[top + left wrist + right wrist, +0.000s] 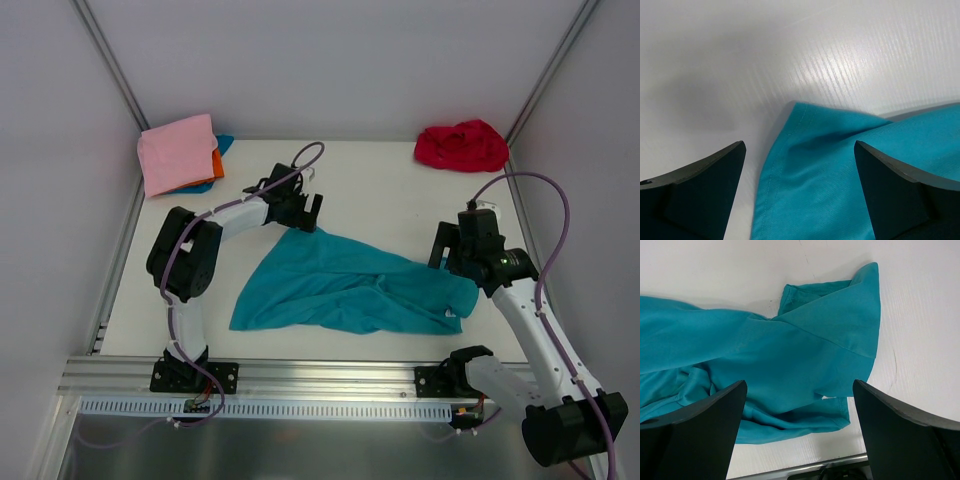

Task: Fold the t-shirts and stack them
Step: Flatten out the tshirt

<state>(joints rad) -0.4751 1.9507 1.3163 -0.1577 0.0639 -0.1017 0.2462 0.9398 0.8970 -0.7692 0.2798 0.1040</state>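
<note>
Teal t-shirt point(340, 285) lying rumpled and partly spread on the white table point(380, 190), long axis running left to right, small gap showing the table near its right end. Left gripper point(303, 212) poised at the shirt's far left corner, fingers point(700, 190) spread wide. In the left wrist view, hemmed corner of the cloth pointing up into the gap between them, nothing pinched (contact with the right-hand finger impossible to judge, cloth edge hidden behind it). Right gripper point(447, 252) at the shirt's right end, fingers point(695, 435) likewise wide apart, folded sleeve and body cloth filling the gap below them, not clamped. Beyond the shirt's left end and well apart from it, folded pink t-shirt point(178, 150) lying on top of an orange t-shirt point(217, 160) and a blue t-shirt point(225, 143). Beyond the shirt's right end, also well apart, red t-shirt point(462, 146) in a crumpled heap.
</note>
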